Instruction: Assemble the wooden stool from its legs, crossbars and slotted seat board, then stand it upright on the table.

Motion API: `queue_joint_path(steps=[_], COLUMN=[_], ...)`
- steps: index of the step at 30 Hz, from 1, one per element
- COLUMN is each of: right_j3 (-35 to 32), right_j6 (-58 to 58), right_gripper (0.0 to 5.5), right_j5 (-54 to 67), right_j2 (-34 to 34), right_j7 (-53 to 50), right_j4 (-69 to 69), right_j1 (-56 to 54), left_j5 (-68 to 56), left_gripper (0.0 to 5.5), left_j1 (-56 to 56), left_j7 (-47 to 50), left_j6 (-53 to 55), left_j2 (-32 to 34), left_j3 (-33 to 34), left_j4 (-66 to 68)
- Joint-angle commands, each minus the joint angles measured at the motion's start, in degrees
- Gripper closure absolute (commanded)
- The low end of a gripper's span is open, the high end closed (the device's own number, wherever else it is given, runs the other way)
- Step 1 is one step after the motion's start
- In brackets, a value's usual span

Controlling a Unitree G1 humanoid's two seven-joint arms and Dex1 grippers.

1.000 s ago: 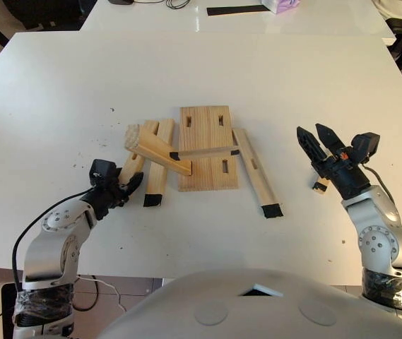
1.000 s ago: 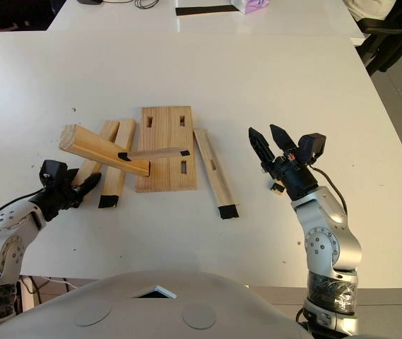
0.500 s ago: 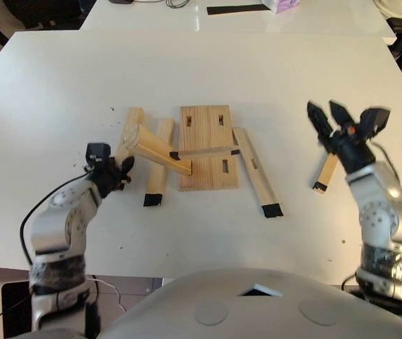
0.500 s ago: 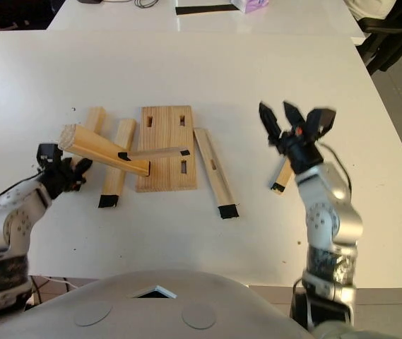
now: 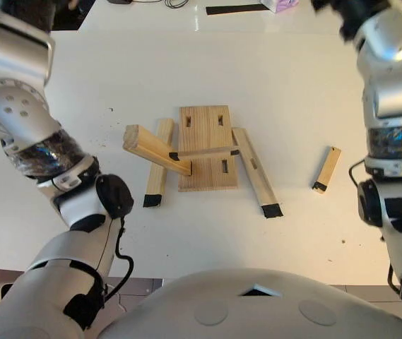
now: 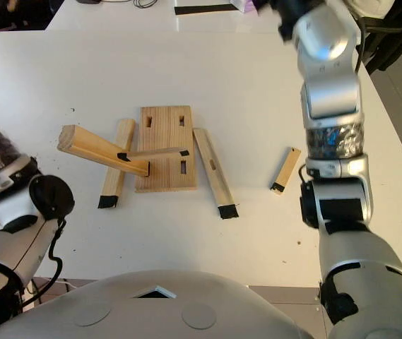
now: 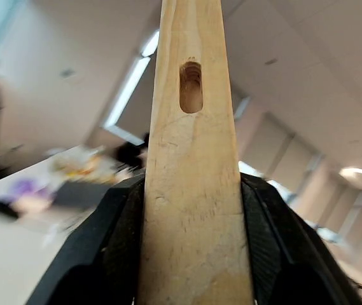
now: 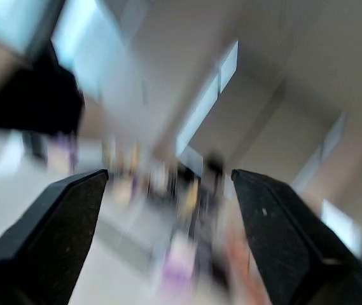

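Wood parts, counted: 1 seat board, 4 legs, 1 thin crossbar, 1 short piece.

The seat board (image 5: 208, 138) lies flat mid-bench, pale with a striped grain, and three slots show in it. The bench (image 5: 292, 92) is white.

- **Tilted leg:** The tilted leg (image 5: 151, 145) has its low end on the board's left front part, and its square end points up and to the left.
- **Crossbar:** The crossbar (image 5: 204, 152) runs from partway up the tilted leg out over the board, ending short of the right leg. It is thin with dark ends.
- **Left leg:** The left leg (image 5: 158, 169) lies flat just beside the board's left edge, partly under the tilted leg, with its black tip toward the robot.
- **Right leg:** The right leg (image 5: 253, 169) lies flat against the board's right edge. It has one slot in it and a black tip at the near end.
- **Short piece:** The short piece (image 5: 327, 168) lies alone, well apart to the right, with its black tip near.
- **Held leg:** The held leg (image 7: 190, 127) has one oval slot and is up off the bench, clenched in the left hand (image 7: 192, 184) with the dark fingers pressed on both sides.

The right hand (image 8: 168, 175) is released, with its fingers spread wide and nothing between them.
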Motion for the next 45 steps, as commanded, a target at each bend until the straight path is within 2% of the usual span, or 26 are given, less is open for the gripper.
queue_joint_path(steps=[1, 4, 11, 14, 17, 24, 39, 45], right_j3=[-4.4, -10.3, -15.3, -18.3, -17.6, -16.8, -14.3, -15.6], right_j6=[12.5, 28.1, 47.7, 53.2, 54.8, 55.0, 59.0, 59.8], right_gripper=[1.91, 1.91, 1.91, 1.91, 1.91, 1.91, 1.91, 2.74], right_j5=[14.3, 32.7, 55.3, 61.5, 60.4, 60.4, 63.5, 65.0], right_j2=[3.7, 5.0, 1.8, -2.5, -5.9, -7.0, -4.6, -4.8], right_j7=[8.7, 16.8, 30.5, 37.4, 40.6, 44.7, 43.6, 42.7], right_j4=[-0.5, -2.7, -7.4, -5.6, -3.7, -3.3, -11.9, -12.0], right_j1=[-3.1, -6.4, -8.3, -8.2, -7.9, -8.9, -6.8, -6.2], left_j5=[-7.0, -10.5, -16.6, -17.7, -19.6, -22.2, -19.7, -20.2], left_gripper=[3.49, 3.49, 3.49, 3.49, 3.49, 3.49, 3.49, 3.49], left_j1=[-3.3, -2.4, 0.1, 4.6, 8.8, 17.0, 21.4, 22.1], left_j7=[-4.6, -8.5, -20.6, -25.9, -30.3, -35.9, -38.6, -39.7], left_j6=[4.3, 8.1, 10.6, 10.6, 9.4, 7.5, 4.2, 3.6], left_j2=[2.6, 4.8, 9.8, 12.7, 13.8, 14.2, 15.7, 16.3], left_j3=[-5.2, -9.5, -12.8, -13.3, -13.1, -14.2, -19.6, -20.1], left_j4=[-5.6, -8.2, -11.7, -13.3, -15.1, -18.9, -20.2, -20.5])
